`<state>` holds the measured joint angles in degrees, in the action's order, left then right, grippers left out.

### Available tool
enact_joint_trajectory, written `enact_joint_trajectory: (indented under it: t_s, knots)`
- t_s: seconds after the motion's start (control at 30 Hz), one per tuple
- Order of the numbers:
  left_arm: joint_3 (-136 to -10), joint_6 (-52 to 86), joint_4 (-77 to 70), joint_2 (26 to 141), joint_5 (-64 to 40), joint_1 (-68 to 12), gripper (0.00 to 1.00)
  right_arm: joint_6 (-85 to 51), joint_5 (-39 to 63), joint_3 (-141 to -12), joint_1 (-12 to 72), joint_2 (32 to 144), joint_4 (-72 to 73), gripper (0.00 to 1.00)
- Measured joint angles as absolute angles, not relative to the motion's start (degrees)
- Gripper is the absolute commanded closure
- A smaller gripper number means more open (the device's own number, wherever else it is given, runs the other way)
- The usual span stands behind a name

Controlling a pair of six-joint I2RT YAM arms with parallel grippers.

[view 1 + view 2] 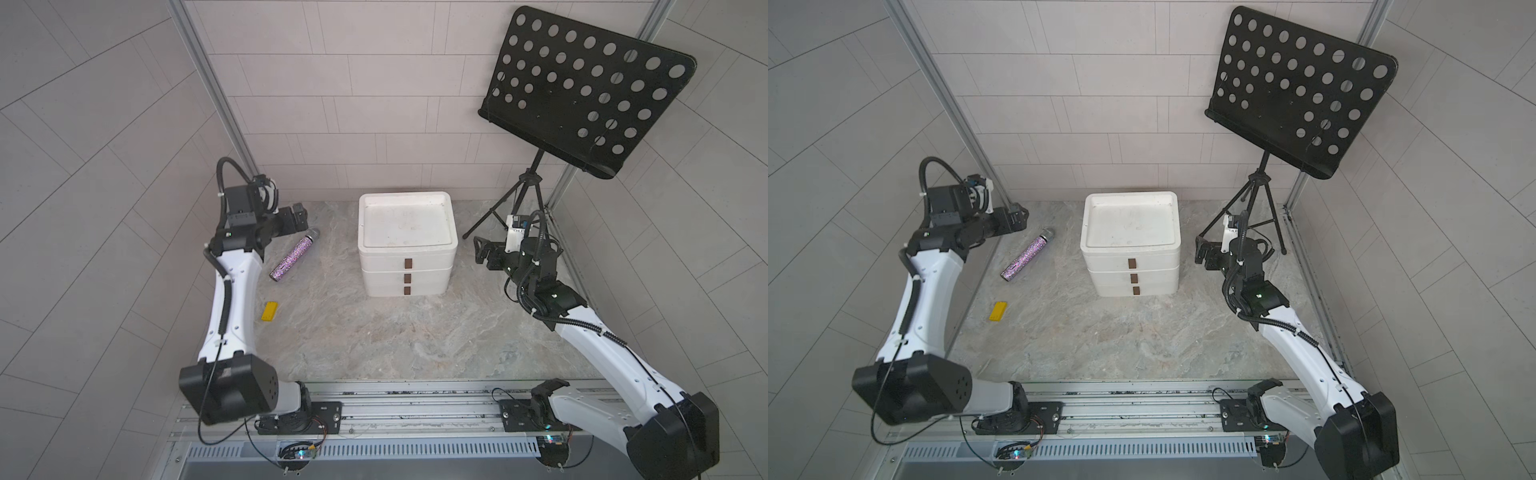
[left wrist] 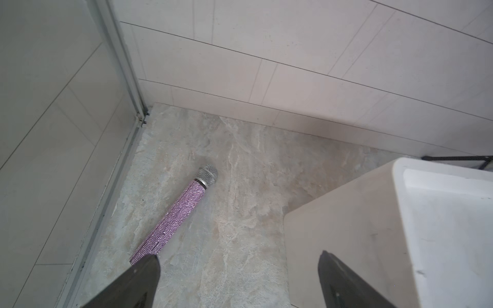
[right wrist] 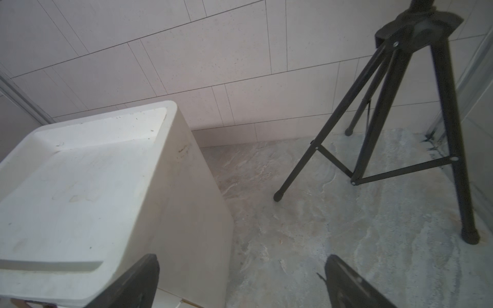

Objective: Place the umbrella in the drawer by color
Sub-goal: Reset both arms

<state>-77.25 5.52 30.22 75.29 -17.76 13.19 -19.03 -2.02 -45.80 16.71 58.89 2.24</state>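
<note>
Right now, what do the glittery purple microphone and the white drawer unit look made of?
Microphone: body wrapped in lilac rhinestone-like mesh, glinting in rows; head silver wire mesh, likely metal. Drawer unit: matte white, probably plastic, with rounded moulded edges and scuffs; brown tab pulls, material unclear.

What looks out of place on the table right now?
No umbrella is in view. A glittery purple microphone lies beside the closed white drawer unit, and a small yellow piece lies loose nearer the front. Nothing looks spilled or damaged.
</note>
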Motion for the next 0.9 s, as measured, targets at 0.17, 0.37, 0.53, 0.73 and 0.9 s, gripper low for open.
enact_joint_trajectory:
  t_s: [0.17, 0.37, 0.53, 0.73, 0.9]
  knots:
    - [-49.71, 5.15, 14.26, 60.88, -14.81, 14.55, 0.0, -15.2, -9.1, -34.46, 15.92, 49.58, 7.62, 0.0]
    - [-35.88, 8.36, 0.78, 60.34, -11.97, 14.5, 0.0, -12.51, -15.14, -22.55, 13.23, 43.92, 13.47, 0.0]
    - [-26.79, 9.87, -13.5, 66.85, -9.61, 14.26, 0.0, -9.54, -18.13, -14.04, 11.64, 41.12, 19.44, 0.0]
    - [-24.27, 9.85, -26.09, 76.93, -6.76, 12.03, 0.0, -8.1, -18.87, -8.47, 7.07, 42.11, 26.59, 0.01]
    - [-23.83, 9.1, -33.12, 79.64, -2.17, 7.44, 0.0, -7.79, -18.33, -5.15, 4.56, 49.91, 35.68, 0.0]
